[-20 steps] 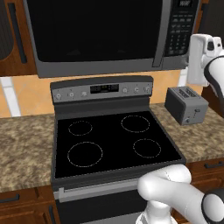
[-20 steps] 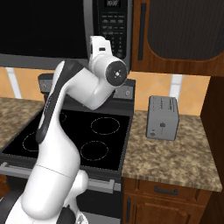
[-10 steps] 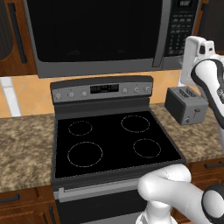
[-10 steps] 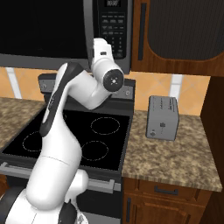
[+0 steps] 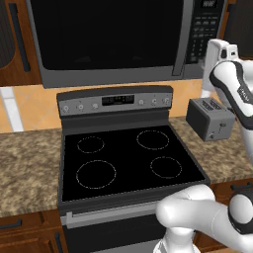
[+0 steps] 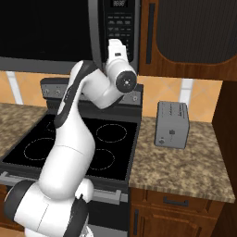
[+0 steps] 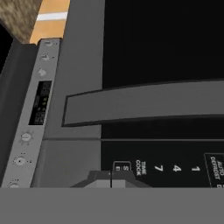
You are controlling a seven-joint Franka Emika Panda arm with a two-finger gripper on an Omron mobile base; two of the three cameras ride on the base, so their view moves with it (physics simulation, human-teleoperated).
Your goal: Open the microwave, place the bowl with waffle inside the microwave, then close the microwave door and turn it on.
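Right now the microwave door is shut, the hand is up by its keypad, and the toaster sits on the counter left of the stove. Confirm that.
One thing is off: the toaster stands on the counter to the right of the stove, as both base views show. The rest holds: the microwave door is shut, and the hand view looks close onto the door handle and keypad.

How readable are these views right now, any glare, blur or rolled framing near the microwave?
Left base view: sharp and evenly lit, no glare on the microwave door. Right base view: the arm covers part of the keypad. Hand view: rolled sideways, keypad text readable, gripper tips at the bottom edge.
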